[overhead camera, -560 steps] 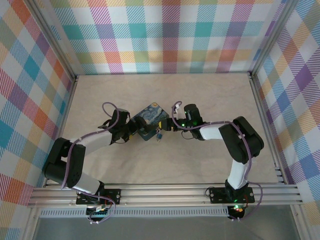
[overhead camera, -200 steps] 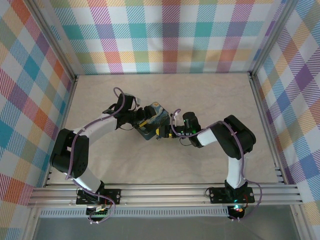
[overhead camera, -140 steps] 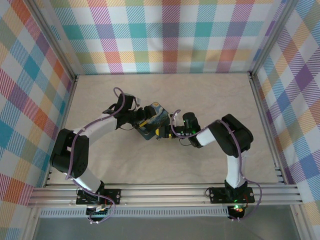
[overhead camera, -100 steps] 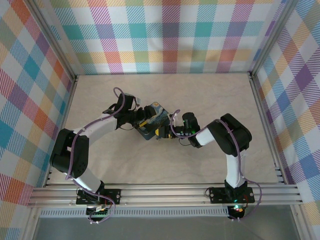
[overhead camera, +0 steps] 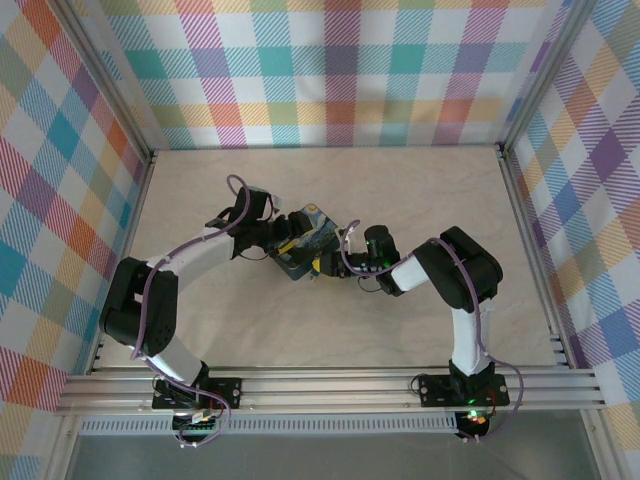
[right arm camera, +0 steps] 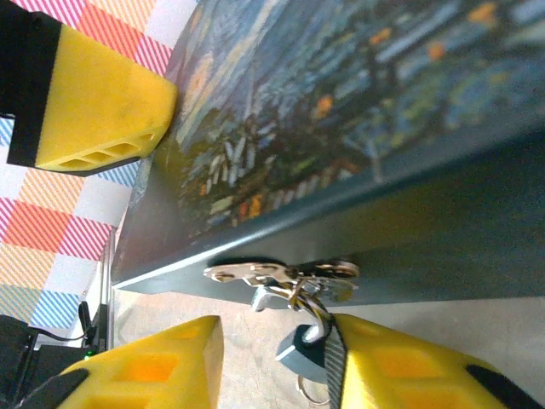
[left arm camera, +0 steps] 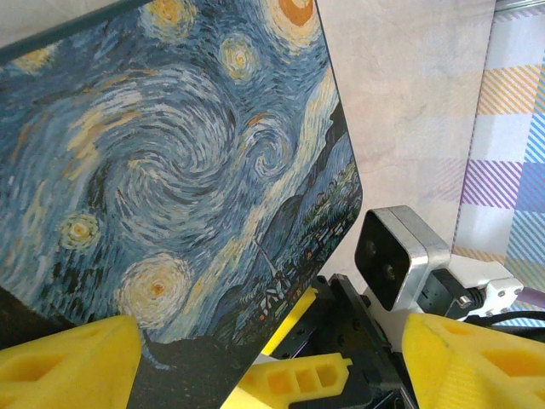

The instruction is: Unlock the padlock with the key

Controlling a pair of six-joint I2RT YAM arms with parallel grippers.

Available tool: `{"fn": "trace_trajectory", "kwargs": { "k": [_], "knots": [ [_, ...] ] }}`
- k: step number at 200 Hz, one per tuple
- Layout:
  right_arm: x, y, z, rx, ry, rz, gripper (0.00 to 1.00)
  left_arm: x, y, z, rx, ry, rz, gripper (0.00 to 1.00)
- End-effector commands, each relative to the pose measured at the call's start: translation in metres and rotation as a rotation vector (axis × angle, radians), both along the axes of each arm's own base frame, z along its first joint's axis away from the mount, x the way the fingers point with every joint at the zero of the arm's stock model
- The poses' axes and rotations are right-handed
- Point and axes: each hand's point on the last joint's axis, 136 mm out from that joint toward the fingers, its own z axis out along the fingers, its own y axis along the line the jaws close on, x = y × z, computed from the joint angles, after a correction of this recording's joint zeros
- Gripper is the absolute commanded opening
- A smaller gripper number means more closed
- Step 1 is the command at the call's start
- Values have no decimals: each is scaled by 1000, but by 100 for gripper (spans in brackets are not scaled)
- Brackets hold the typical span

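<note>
Advice for this bit, imo: the right claw (right arm camera: 271,345) is lined up on the padlock (right arm camera: 298,356), so get that blue body dead centre before pinching. Right now the jaws are at a middling gap with the padlock between them. It's hugging one yellow finger (right arm camera: 409,366) and clear of the other, so not pinched yet. I'd grab the flat sides, go gentle, and leave the bottom end free, since that's probably where the key has to go in. Don't yank either: the thin silvery shackle (right arm camera: 317,322) is hooked through the hasp (right arm camera: 281,274) on the side wall of the painted tin (left arm camera: 187,170), and a tug would likely drag the whole tin across the counter (overhead camera: 400,180). The left claw (left arm camera: 268,362) sits spread wide over the tin's lid, one finger up against its far edge. That should help brace it, though it doesn't look clamped. The padlock itself is tiny, blue and boxy, dangling low beside the tin's bottom edge, with a small silvery ring (right arm camera: 306,394) under it. Whether the key's on that ring, can't tell.
</note>
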Motion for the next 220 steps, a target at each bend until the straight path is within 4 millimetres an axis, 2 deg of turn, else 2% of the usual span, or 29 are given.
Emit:
{"fn": "trace_trajectory", "kwargs": {
  "k": [1, 51, 89, 183, 220],
  "knots": [
    [-1, 7, 7, 16, -30, 36, 34, -6, -3, -12, 22, 33, -7, 80],
    [1, 7, 5, 6, -23, 24, 18, -7, -2, -12, 25, 32, -7, 80],
    [3, 4, 4, -5, -21, 2, 11, -7, -1, -12, 31, 31, -5, 80],
    [18, -14, 7, 5, 23, -148, 6, -19, 7, -27, 60, 54, 2, 81],
    [20, -23, 3, -16, 51, -175, 5, -21, 10, -30, 66, 56, 9, 81]
  ]
}}
